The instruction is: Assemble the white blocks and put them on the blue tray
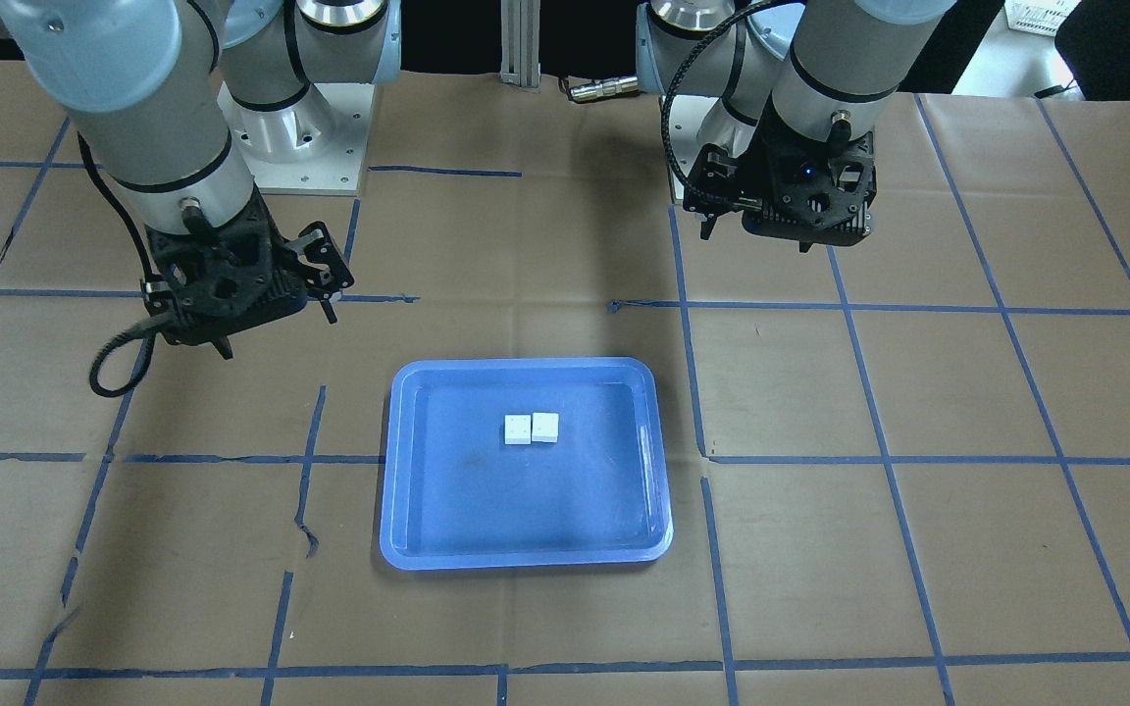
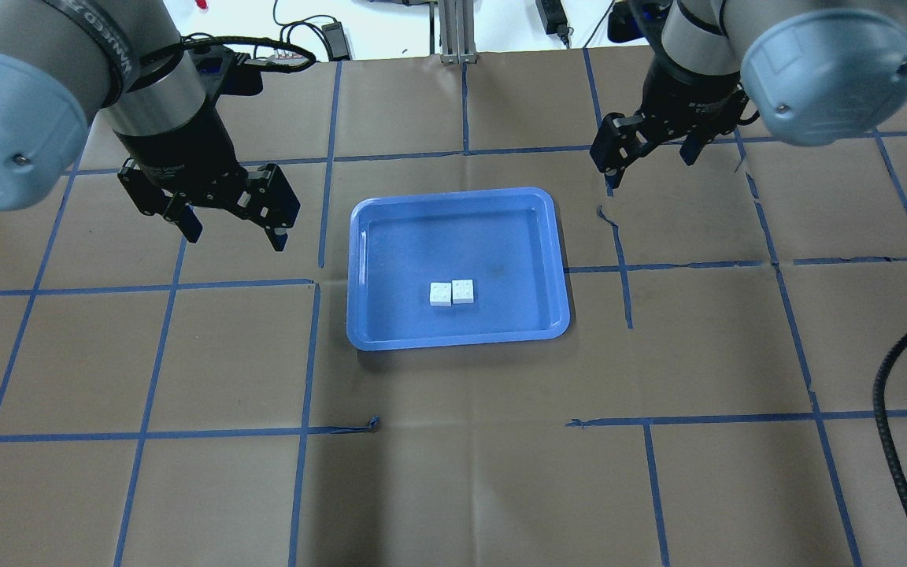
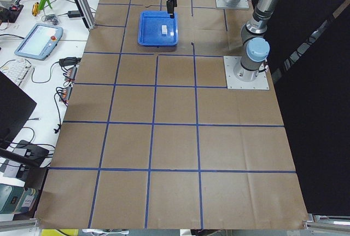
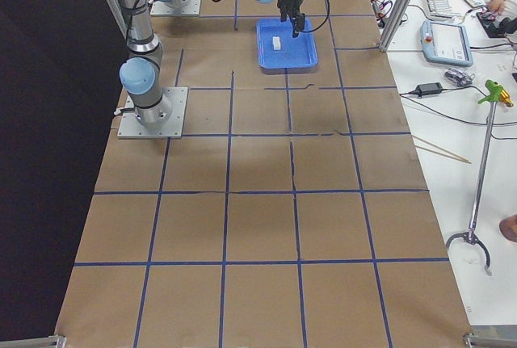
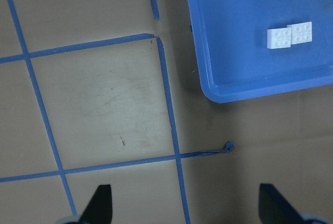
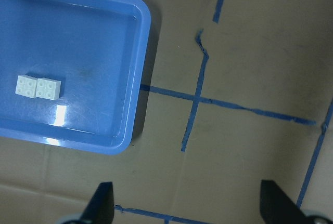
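Observation:
Two white blocks (image 2: 441,294) (image 2: 463,290) lie side by side, touching, studs up, inside the blue tray (image 2: 422,236) at mid-table. They also show in the front view (image 1: 518,429) (image 1: 545,427), the left wrist view (image 5: 278,38) and the right wrist view (image 6: 26,85). My left gripper (image 2: 235,232) hovers open and empty over the paper to the left of the tray. My right gripper (image 2: 646,161) hovers open and empty beyond the tray's far right corner. Neither touches the tray or the blocks.
The table is covered with brown paper marked with a blue tape grid (image 2: 312,354). A black cable (image 2: 894,441) loops over the near right of the table. The arm bases (image 1: 300,147) stand on the robot's side. Operator gear lies on a side bench (image 3: 38,39).

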Controlling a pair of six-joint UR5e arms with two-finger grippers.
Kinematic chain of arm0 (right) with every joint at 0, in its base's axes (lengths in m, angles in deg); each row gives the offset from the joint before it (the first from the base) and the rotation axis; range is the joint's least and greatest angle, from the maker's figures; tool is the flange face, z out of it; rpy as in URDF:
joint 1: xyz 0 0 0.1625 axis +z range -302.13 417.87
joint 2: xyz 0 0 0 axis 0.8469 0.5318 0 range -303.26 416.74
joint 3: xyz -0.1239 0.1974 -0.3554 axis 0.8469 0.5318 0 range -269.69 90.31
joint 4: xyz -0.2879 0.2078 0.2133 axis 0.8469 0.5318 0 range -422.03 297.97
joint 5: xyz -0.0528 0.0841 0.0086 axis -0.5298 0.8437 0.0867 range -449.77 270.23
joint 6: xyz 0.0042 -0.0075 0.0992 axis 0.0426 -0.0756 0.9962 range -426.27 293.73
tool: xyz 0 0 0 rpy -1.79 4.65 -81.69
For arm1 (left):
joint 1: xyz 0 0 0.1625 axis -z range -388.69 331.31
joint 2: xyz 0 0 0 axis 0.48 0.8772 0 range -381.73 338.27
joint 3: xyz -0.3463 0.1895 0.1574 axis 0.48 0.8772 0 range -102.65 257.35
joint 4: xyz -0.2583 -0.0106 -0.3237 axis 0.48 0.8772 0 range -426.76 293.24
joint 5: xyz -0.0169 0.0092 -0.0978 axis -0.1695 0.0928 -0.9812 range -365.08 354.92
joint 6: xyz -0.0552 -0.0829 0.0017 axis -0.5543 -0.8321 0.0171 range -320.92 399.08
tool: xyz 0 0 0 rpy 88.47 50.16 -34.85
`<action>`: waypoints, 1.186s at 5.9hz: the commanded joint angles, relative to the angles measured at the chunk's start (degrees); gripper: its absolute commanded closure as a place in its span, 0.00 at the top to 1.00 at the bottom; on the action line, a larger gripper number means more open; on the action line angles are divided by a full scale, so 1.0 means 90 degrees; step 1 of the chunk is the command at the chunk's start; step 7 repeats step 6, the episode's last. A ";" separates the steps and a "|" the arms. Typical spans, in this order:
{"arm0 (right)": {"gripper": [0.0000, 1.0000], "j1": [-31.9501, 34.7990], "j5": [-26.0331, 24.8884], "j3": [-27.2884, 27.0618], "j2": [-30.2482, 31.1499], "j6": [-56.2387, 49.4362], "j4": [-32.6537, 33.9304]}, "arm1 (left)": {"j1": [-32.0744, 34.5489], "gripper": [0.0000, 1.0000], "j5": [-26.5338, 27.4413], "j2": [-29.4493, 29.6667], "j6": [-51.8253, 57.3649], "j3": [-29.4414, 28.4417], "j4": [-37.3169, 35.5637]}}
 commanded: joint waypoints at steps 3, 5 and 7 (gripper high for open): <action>1.00 -0.0318 -0.0018 0.0315 0.0537 0.0741 -0.1129 | 0.0027 0.99 -0.0002 -0.0002 0.0000 0.0000 0.0003; 1.00 -0.0309 -0.0018 0.0314 0.0528 0.0741 -0.1138 | 0.0027 0.99 -0.0011 -0.0002 0.0000 -0.0010 -0.0007; 1.00 -0.0308 -0.0018 0.0305 0.0528 0.0741 -0.1138 | -0.0021 0.99 -0.0060 -0.0002 0.0000 -0.0020 -0.0036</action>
